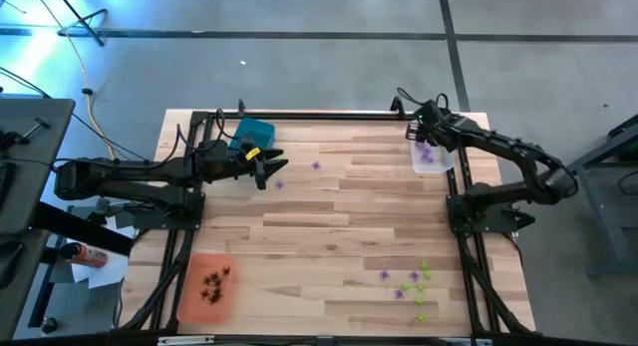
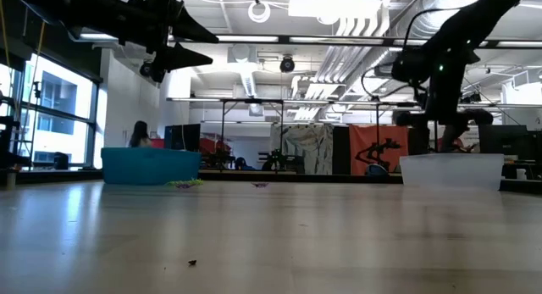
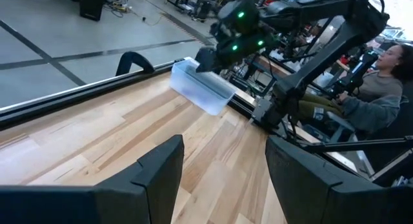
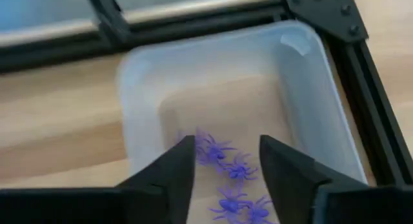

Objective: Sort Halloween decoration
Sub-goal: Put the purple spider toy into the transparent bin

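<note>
The Halloween decoration is tiny spiky trinkets. Several purple ones (image 4: 233,170) lie in the clear tray (image 1: 433,159) at the table's far right. Dark ones (image 1: 214,282) lie in the orange tray (image 1: 204,298) at the near left. Loose purple (image 1: 316,166) and green ones (image 1: 423,273) rest on the wood. My right gripper (image 4: 226,146) hangs open just above the clear tray with nothing between its fingers. My left gripper (image 1: 271,169) stands open above the table beside the teal tray (image 1: 255,133), holding nothing.
A black frame rail (image 4: 193,20) runs along the table's far edge, behind the clear tray. A person (image 3: 381,88) sits beyond the table's right side. The middle of the wooden table (image 1: 339,226) is bare boards. One tiny dark trinket (image 2: 192,262) lies near the front.
</note>
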Robot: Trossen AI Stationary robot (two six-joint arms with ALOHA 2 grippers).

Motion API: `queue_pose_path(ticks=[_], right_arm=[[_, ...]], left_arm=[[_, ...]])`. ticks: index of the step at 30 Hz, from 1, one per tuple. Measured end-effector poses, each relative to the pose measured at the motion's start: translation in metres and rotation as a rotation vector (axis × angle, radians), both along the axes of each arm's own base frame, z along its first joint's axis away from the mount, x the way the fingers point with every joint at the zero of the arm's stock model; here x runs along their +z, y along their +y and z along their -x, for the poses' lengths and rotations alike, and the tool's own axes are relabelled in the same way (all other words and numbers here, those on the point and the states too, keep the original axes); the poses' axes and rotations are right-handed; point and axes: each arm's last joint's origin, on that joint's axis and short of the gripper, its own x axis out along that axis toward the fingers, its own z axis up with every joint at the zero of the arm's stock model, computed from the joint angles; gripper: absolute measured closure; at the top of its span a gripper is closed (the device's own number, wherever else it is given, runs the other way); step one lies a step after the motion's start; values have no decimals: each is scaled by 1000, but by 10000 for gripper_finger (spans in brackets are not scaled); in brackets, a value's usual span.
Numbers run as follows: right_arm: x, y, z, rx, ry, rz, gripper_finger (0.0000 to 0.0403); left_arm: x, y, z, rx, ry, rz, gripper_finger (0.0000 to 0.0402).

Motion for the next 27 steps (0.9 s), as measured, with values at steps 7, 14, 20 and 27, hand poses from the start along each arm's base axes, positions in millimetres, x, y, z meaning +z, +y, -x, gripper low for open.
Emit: queue_pose_path(ticks=[7, 14, 20, 27], right_arm=[[61, 26, -9, 277, -326, 300, 195], [124, 77, -37, 984, -851, 549, 194], [130, 103, -55, 1110, -837, 663, 194], [121, 104, -66, 1103, -800, 628, 194]], left_arm=[[0, 0, 0, 0, 0, 0, 197], [1, 0, 0, -3, -14, -5, 197], [3, 0, -1, -17, -17, -32, 197], [25, 10, -17, -13, 390, 47, 197]])
